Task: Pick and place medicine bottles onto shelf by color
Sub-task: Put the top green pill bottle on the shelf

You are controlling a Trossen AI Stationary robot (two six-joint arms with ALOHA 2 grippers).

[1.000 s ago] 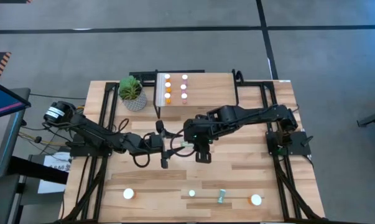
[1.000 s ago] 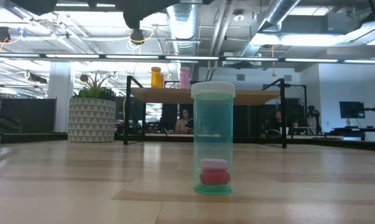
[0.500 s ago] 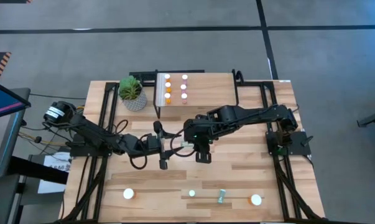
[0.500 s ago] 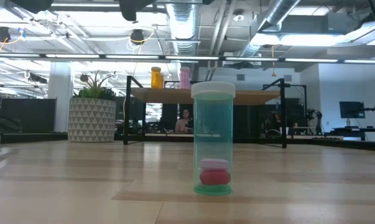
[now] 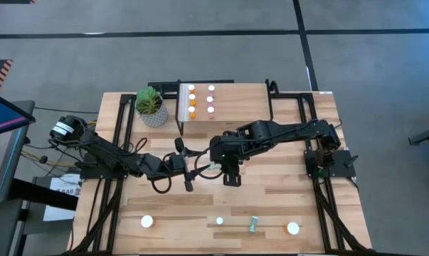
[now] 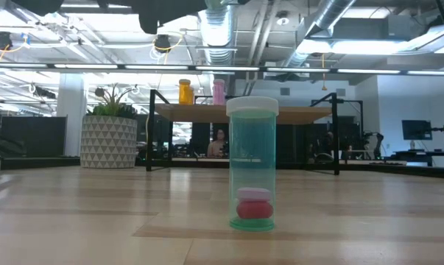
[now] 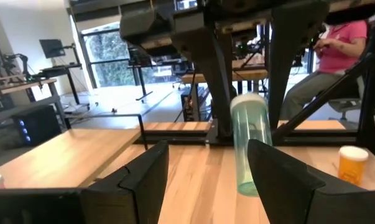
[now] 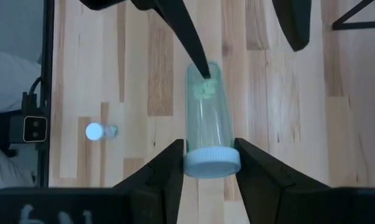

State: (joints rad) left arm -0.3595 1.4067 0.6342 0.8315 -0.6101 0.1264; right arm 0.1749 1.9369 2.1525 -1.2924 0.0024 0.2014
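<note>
Clamped narrow on the white cap (image 8: 212, 163) of a teal medicine bottle (image 8: 206, 112): right pincer (image 8: 211, 169), over mid-table (image 5: 285, 178), just in front of the shelf (image 5: 235, 107). Hangs cap-up from that grip; cannot tell whether its base touches the table. Spread wide and holding nothing: left pincer (image 7: 209, 180), pointed at the same bottle from the other side, one finger close to the lower body in the right wrist view, contact not clear.

Judged light, stiff and smooth: thin clear plastic, a few pills loose at the bottom, so low in weight but slick on the wall and likely to swing or twist under a cap-only hold. Better taken square across the body, just below the cap, fingers flat on opposite sides; firm closing, not hard.

Already standing on the shelf: rows of orange and pink bottles.
</note>
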